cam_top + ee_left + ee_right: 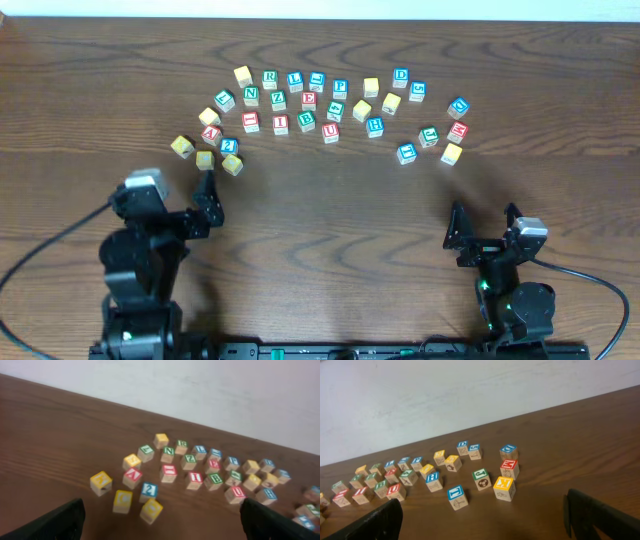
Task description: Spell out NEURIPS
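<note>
**NEURIPS not yet begun**

No row is laid; N point(250, 95), E point(309, 99), U point(331, 133), R point(270, 78), I point(281, 124) and P point(340, 88) lie loose among the other cubes in the arc across the upper middle of the overhead frame; no S can be made out; every placement seems left to do. A cube has no long axis; letter faces lie up, each twisted its own way; the arc runs left to right. Left gripper point(205, 205) and right gripper point(483, 228) stand wide and empty, lower left and lower right.

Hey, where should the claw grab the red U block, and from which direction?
Come straight down from above on the red U block and pinch its left and right faces. It sits flat at the pile's near edge, letter up, with room on its right. The green B block stands close on its left, so that finger probably has little space.
</note>
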